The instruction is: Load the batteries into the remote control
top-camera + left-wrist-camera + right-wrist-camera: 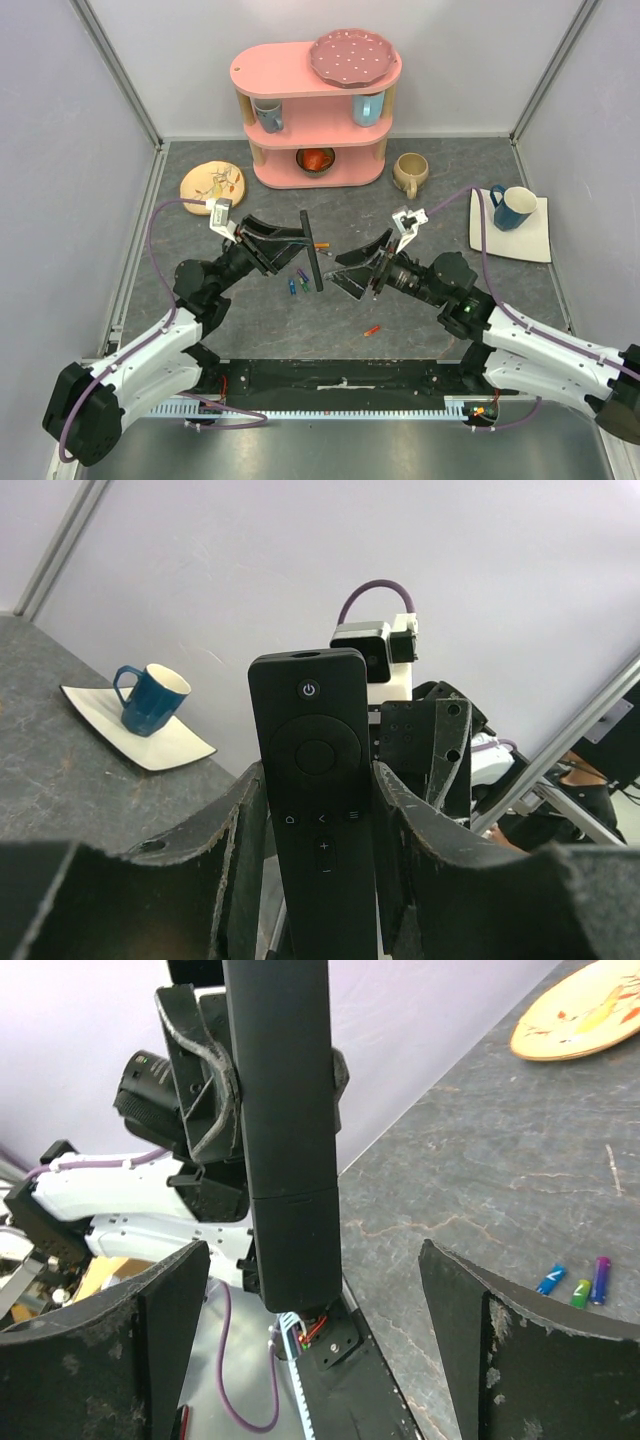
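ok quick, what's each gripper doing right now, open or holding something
left gripper: closed on the remote control, holding it upright.
right gripper: open, holding nothing.

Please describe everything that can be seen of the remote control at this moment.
The remote control is a slim black bar of matte plastic. Its front carries a power button, a round pad and small keys; its back is plain, crossed by one seam. The left gripper clamps its long edges and holds it above the table. The open right gripper flanks its end without touching.
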